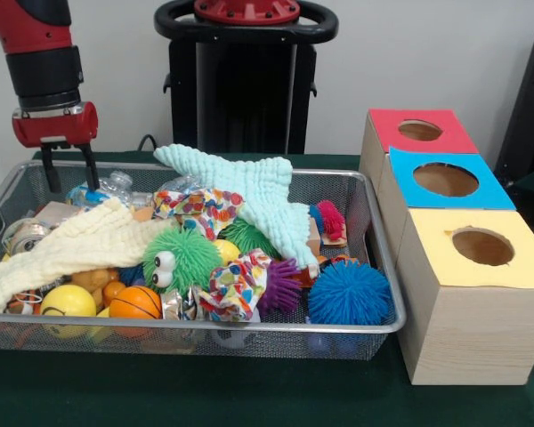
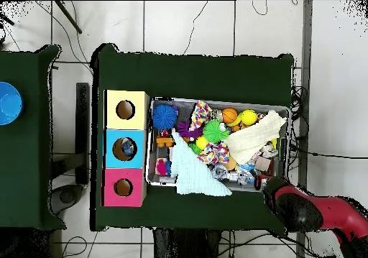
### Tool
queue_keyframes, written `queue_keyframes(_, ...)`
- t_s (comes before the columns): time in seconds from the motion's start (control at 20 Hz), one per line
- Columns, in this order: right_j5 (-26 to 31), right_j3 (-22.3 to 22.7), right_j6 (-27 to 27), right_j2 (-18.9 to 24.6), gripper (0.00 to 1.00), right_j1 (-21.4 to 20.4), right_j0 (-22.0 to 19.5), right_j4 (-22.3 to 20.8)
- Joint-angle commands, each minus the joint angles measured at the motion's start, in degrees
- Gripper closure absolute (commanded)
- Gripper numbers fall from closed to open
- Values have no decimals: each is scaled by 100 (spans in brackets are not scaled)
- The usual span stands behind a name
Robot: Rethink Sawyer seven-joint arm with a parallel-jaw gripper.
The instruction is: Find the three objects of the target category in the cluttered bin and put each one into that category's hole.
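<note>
The wire-mesh bin (image 1: 384,267) is packed with toys and cloths; it also shows in the overhead view (image 2: 219,101). My gripper (image 1: 69,181) hangs open over the bin's far left corner, fingertips just inside the rim, holding nothing. A see-through crinkly plastic piece with blue marks (image 1: 109,189) lies right beside one fingertip (image 1: 92,181). Another clear crinkly piece (image 1: 180,185) lies further right, behind the patterned cloth. The blue-panelled hole (image 1: 445,180) is in the middle box; from above (image 2: 123,148) something pale shows inside it. In the overhead view the red arm (image 2: 302,206) hides part of the gripper.
The red-panelled box (image 1: 421,130) and the yellow-panelled box (image 1: 482,246) flank the blue one. In the bin lie a mint cloth (image 1: 249,191), a cream cloth (image 1: 71,245), a blue spiky ball (image 1: 349,294), a green spiky ball (image 1: 182,258), an orange ball (image 1: 135,303) and a can (image 1: 25,236).
</note>
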Motion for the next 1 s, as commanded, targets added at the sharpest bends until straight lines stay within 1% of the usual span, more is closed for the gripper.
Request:
queue_keyframes(0.05, -103, -404, -1192, 137, 0, 269, 90, -364)
queue_keyframes(0.5, -137, -357, -1091, 136, 0, 325, 109, -337)
queue_keyframes(0.75, -93, -317, -1057, 160, 0, 341, 122, -256)
queue_keyframes(1.0, -64, -278, -902, 168, 0, 307, 221, -153)
